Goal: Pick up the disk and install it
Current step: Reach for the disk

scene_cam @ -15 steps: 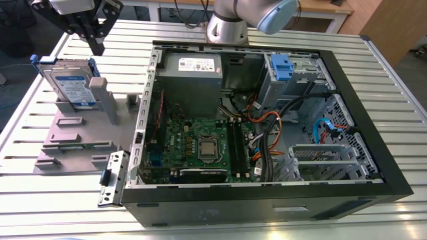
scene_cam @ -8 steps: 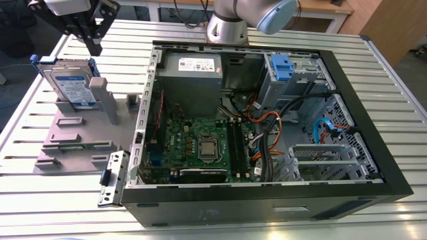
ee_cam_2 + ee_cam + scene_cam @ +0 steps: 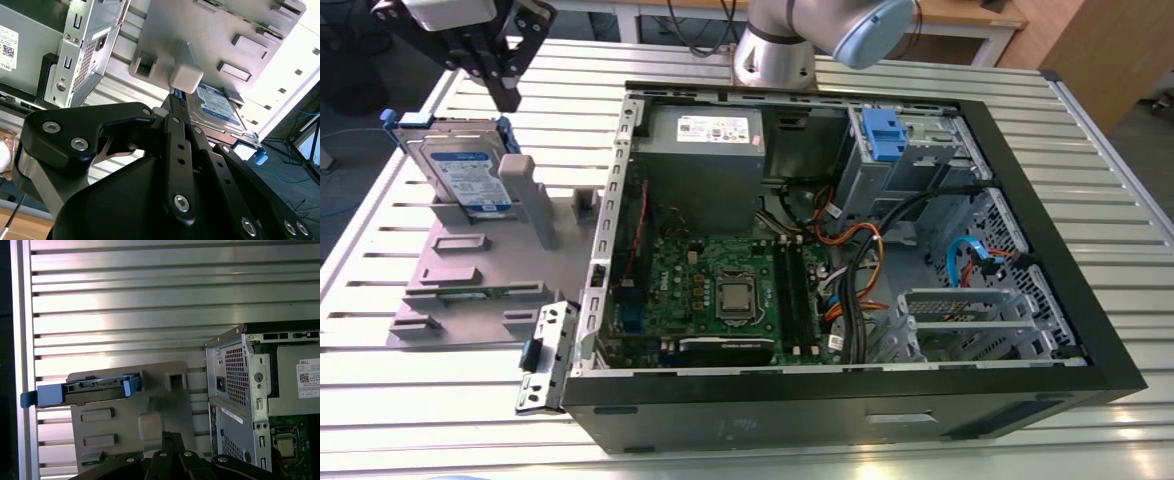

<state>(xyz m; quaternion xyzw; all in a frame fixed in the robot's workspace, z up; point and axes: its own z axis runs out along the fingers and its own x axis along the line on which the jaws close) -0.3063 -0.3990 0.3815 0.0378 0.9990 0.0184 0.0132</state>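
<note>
1. The jaws are matte black metal links studded with round bolts. In both wrist views they are tapering to slim tips that are pressing together, clenched on nothing.
2. In the exterior view they are hanging near the far upper edge of the disk (image 3: 464, 172), with a clear gap between them and it.
3. The disk is a flat silver rectangle with a blue-and-white label and blue plastic rails along its edges. It is standing tilted on edge in a slot of the grey fixture (image 3: 460, 285) (the first wrist view is catching the disk (image 3: 95, 386) edge-on, the second wrist view is catching the disk (image 3: 217, 107) on its labelled face).
4. The fixture is a smooth moulded plate with raised rectangular blocks and upright posts. It is lying flat on the tabletop (image 3: 440, 420), which is made of ribbed, shiny aluminium slats.
5. Just beside the fixture, on the exterior view's right, the computer case (image 3: 854, 405) is lying on its side with its open side facing up. It is a boxy shell of black steel.
6. The case is holding a green motherboard (image 3: 720, 290), a grey power-supply box (image 3: 707, 150), bundled orange, black and blue cables, and a blue plastic latch (image 3: 881, 135) on a bare-metal drive cage.
7. Behind the case's far wall, the arm (image 3: 807, 40) is rising as a glossy grey tube with a pale blue cap.
</note>
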